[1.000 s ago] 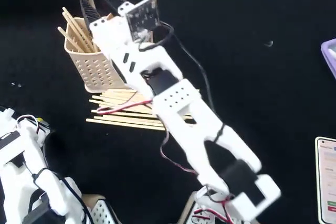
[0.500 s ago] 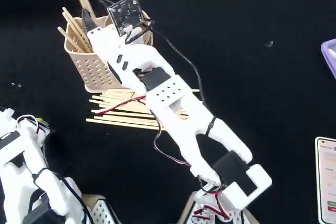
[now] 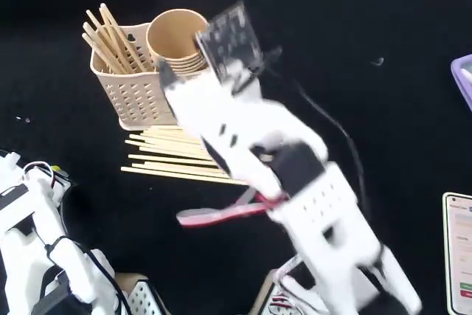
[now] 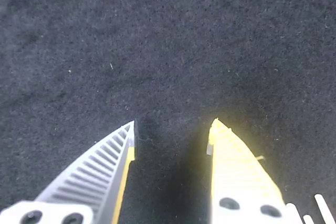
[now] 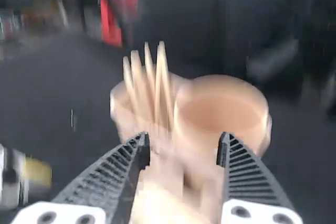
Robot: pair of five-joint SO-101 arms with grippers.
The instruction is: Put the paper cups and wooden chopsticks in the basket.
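Gathering next: loose chopsticks point(image 3: 166, 158) fanned on the desk point(image 3: 369, 108) at the basket point(image 3: 133, 97) foot.
Right claw point(image 5: 182, 136): wide, empty, raised facing the basket; the pile lies under its arm, short of the tips.
Advice: drop low, straddle one stick, pinch mid-shaft so it lifts level.
Basket: paper cups point(image 3: 177, 35) stacked inside beside upright chopsticks point(image 3: 110, 35).
Left claw point(image 4: 173, 122): wide, empty, over bare desk.

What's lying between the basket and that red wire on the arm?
Loose wooden chopsticks lie flat there, between the basket and the red wire; the high view shows it.
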